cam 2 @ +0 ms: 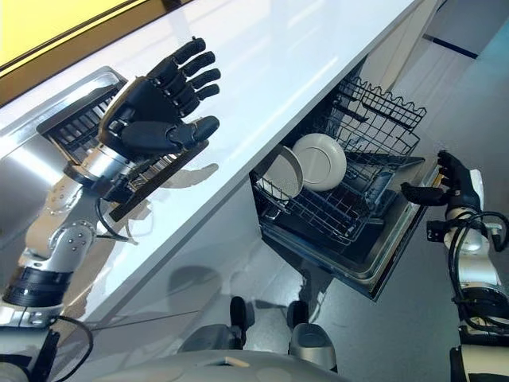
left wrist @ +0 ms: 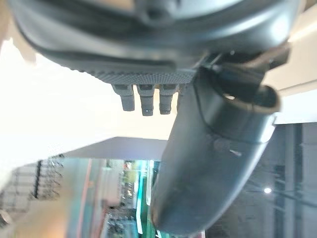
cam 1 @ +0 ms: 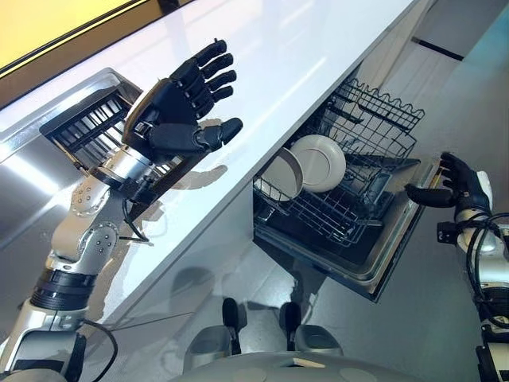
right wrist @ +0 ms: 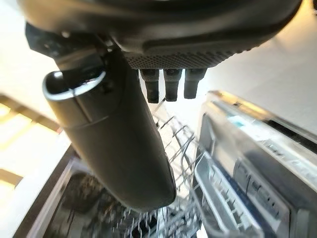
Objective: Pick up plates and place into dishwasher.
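- Landmark: the pulled-out dishwasher rack (cam 1: 350,183), under the white counter (cam 1: 262,72).
- Your two plates (cam 1: 306,167) stand on edge in the rack's near-left part — the smaller one (cam 1: 282,175) leans just beside the larger (cam 1: 320,161).
- Your left hand (cam 1: 187,103) hangs well left of the rack, above the counter — fingers spread straight, holding nothing.
- A dark drying rack (cam 1: 91,123) sits in the sink beneath that hand.
- Your right hand (cam 1: 457,185) is just right of the rack, over the open door (cam 1: 390,255); fingers relaxed, empty.

Two plates (cam 1: 306,165) crowd rack (cam 1: 374,135) left; right side free.
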Motion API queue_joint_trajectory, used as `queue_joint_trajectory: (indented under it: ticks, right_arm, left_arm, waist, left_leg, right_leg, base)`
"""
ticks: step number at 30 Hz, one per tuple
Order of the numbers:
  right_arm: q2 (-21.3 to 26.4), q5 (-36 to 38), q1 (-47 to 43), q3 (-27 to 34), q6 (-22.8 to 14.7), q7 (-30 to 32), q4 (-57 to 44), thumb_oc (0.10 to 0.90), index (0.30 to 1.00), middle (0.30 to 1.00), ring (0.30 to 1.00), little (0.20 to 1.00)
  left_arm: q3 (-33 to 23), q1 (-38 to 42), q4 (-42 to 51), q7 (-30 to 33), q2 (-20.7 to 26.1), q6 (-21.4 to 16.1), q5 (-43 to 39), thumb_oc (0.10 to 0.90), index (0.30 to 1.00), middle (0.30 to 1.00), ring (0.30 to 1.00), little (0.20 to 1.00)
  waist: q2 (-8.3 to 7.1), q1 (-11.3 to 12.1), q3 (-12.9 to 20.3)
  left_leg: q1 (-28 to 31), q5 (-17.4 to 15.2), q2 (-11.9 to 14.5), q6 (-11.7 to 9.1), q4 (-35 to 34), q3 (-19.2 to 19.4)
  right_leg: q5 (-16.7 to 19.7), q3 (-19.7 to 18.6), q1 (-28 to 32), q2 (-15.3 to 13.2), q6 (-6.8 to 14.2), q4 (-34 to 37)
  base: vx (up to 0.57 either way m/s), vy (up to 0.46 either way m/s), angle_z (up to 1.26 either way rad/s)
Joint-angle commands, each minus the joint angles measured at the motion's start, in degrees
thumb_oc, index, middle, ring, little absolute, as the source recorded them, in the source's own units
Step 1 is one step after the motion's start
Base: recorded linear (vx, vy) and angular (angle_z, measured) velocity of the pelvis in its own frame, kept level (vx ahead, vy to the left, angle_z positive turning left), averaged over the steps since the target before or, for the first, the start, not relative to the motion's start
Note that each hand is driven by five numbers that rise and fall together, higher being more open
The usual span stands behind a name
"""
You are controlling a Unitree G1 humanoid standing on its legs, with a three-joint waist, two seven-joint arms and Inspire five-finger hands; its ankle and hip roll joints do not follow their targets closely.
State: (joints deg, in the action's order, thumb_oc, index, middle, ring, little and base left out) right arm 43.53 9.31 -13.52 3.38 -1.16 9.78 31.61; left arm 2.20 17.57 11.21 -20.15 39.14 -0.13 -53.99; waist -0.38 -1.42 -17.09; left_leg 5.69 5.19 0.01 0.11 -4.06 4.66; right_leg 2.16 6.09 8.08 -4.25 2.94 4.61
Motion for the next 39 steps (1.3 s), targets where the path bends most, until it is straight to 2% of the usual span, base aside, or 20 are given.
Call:
queue_joint_trajectory:
  ticks: [1,4,9,13,14,16,17,18,22,23,24,25,26,29,39]
  right_arm:
    - [7.2,-4.4,-9.7,-0.4,-3.7,3.7,-2.5,0.800,0.900,0.900,0.900,0.900]
    - [8.7,-7.2,-12.5,-2.5,-2.5,1.6,-0.3,0.800,0.900,0.900,0.900,0.900]
    - [11.5,-12.0,-16.5,-7.3,0.9,0.6,3.3,0.800,0.900,0.900,0.900,0.900]
    - [14.0,-12.3,-18.9,-7.9,1.9,0.7,6.1,0.800,0.900,0.900,0.900,0.900]
    - [15.2,-12.0,-19.0,-7.6,2.3,0.3,6.7,0.800,0.900,0.900,0.900,0.900]
    - [16.1,-11.9,-19.0,-7.4,2.9,0.0,6.6,0.800,0.900,0.900,0.900,0.900]
    - [16.8,-12.1,-19.3,-7.3,3.6,-0.6,6.8,0.800,0.900,0.900,0.900,0.900]
    - [17.2,-12.4,-19.4,-7.5,4.2,-0.9,6.8,0.800,0.900,0.900,0.900,0.900]
    - [18.5,-12.8,-19.7,-8.2,5.4,-2.7,7.4,0.800,0.900,0.900,0.900,0.900]
    - [18.8,-12.7,-20.0,-8.5,5.5,-3.0,7.5,0.501,0.644,0.644,0.644,0.601]
    - [19.0,-12.7,-20.4,-8.9,5.5,-3.0,7.6,0.303,0.474,0.474,0.474,0.403]
    - [19.1,-12.7,-20.8,-9.2,5.5,-3.1,7.5,0.226,0.408,0.408,0.408,0.326]
    - [19.1,-13.0,-21.2,-9.5,5.9,-3.4,7.4,0.100,0.300,0.300,0.300,0.200]
    - [19.3,-14.5,-21.9,-10.6,6.6,-4.4,7.1,0.100,0.300,0.300,0.300,0.200]
    - [18.1,-15.3,-21.6,-11.9,7.0,-6.3,7.5,0.100,0.300,0.300,0.300,0.200]
  left_arm:
    - [0.6,5.2,5.8,-6.0,-1.3,-4.0,-9.0,0.800,0.900,0.900,0.900,0.900]
    - [1.9,6.7,7.2,-7.0,-2.3,-4.5,-9.2,0.800,0.900,0.900,0.900,0.900]
    - [3.3,8.5,7.7,-3.2,-3.0,-8.0,-5.6,0.800,0.900,0.900,0.900,0.900]
    - [2.8,9.3,5.3,2.0,-2.3,-12.5,1.6,0.800,0.900,0.900,0.900,0.900]
    - [2.1,9.3,4.1,4.8,-1.5,-14.5,5.7,0.800,0.900,0.900,0.900,0.900]
    - [1.4,9.3,2.9,7.1,-0.6,-16.0,8.5,0.800,0.900,0.900,0.900,0.900]
    - [0.4,9.3,1.1,10.8,0.4,-18.9,14.2,0.800,0.900,0.900,0.900,0.900]
    - [-0.1,9.5,-0.1,12.5,1.0,-20.3,16.3,0.800,0.900,0.900,0.900,0.900]
    - [-2.3,9.9,-6.2,18.8,3.2,-23.8,20.2,0.800,0.900,0.900,0.900,0.900]
    - [-2.9,9.9,-8.0,20.1,4.0,-24.7,20.6,0.800,0.900,0.900,0.900,0.900]
    - [-3.1,10.0,-9.2,21.7,4.4,-25.2,21.0,0.800,0.900,0.900,0.900,0.900]
    - [-3.1,10.2,-10.4,22.6,4.6,-25.4,21.0,0.800,0.900,0.900,0.900,0.900]
    - [-3.2,10.4,-11.8,23.4,4.7,-25.3,21.3,0.800,0.900,0.900,0.900,0.900]
    - [-3.1,10.5,-13.4,24.0,4.5,-24.0,20.9,0.800,0.900,0.900,0.900,0.900]
    - [-3.2,9.3,-11.7,21.2,3.2,-23.9,19.2,0.800,0.900,0.900,0.900,0.900]
  waist:
    - [-0.03,1.5,1.3]
    - [0.05,1.8,0.1]
    - [0.28,1.9,-0.9]
    - [0.22,2.2,-1.9]
    - [0.02,2.5,-2.6]
    - [-0.12,2.5,-3.1]
    - [-0.32,2.6,-3.7]
    - [-0.45,2.6,-4.0]
    - [-1.05,2.5,-4.8]
    - [-1.12,2.5,-5.0]
    - [-1.19,2.4,-5.2]
    - [-1.24,2.3,-5.3]
    - [-1.31,2.3,-5.5]
    - [-1.60,2.1,-5.7]
    - [-1.82,2.3,-6.5]
  left_leg:
    - [-4.9,-11.4,-0.6,0.2,16.8,-0.3]
    - [-6.9,-12.8,-0.4,-0.1,20.7,-0.5]
    - [-8.8,-15.2,-0.4,0.5,25.7,-0.3]
    - [-10.7,-18.2,-0.8,1.2,30.6,-0.5]
    - [-11.8,-19.3,-1.0,1.5,33.0,-1.1]
    - [-12.9,-20.2,-1.0,1.8,35.4,-1.5]
    - [-14.1,-21.0,-0.9,2.0,37.6,-2.0]
    - [-14.9,-21.4,-0.9,2.2,38.9,-2.2]
    - [-17.2,-22.7,-0.8,2.6,43.3,-2.6]
    - [-17.6,-23.0,-0.7,2.5,44.3,-2.5]
    - [-18.0,-23.2,-0.7,2.5,45.0,-2.5]
    - [-18.4,-23.3,-0.8,2.6,45.7,-2.6]
    - [-18.7,-23.5,-0.7,2.6,46.3,-2.6]
    - [-19.2,-23.9,-0.7,2.4,47.8,-2.7]
    - [-18.8,-24.7,-0.5,2.3,49.5,-3.2]
  right_leg:
    - [-7.8,3.8,-6.0,0.6,-1.8,-18.7]
    - [-9.3,4.1,-7.0,0.2,-2.5,-21.7]
    - [-12.2,4.3,-8.2,-0.3,-4.0,-26.9]
    - [-14.8,4.6,-9.7,-0.8,-4.9,-32.0]
    - [-15.5,4.6,-10.3,-1.1,-5.3,-34.3]
    - [-16.3,4.7,-11.3,-1.5,-5.6,-36.5]
    - [-16.9,4.6,-12.5,-1.9,-5.9,-38.8]
    - [-17.3,4.6,-13.3,-2.1,-6.0,-40.3]
    - [-18.4,4.4,-15.7,-2.5,-6.3,-44.5]
    - [-18.6,4.3,-16.2,-2.6,-6.3,-45.4]
    - [-18.7,4.2,-16.6,-2.7,-6.3,-46.1]
    - [-18.9,4.1,-17.1,-2.7,-6.2,-46.9]
    - [-19.1,3.9,-17.6,-2.8,-6.1,-47.7]
    - [-19.4,3.4,-18.6,-3.1,-5.6,-49.4]
    - [-20.1,2.2,-19.1,-3.4,-4.8,-51.7]
  base:
    - [-0.14,0.028,0.10]
    - [-0.09,0.033,0.07]
    - [-0.02,0.054,0.06]
    - [-0.01,0.034,0.12]
    - [-0.02,0.011,0.12]
    - [-0.03,0.006,0.11]
    - [-0.04,0.008,0.09]
    - [-0.04,0.006,0.10]
    - [0.00,0.001,0.03]
    - [0.02,0.015,-0.04]
    - [0.02,0.021,-0.08]
    - [0.02,0.026,-0.13]
    - [0.01,0.022,-0.09]
    - [0.03,0.019,0.00]
    - [0.04,0.010,-0.03]
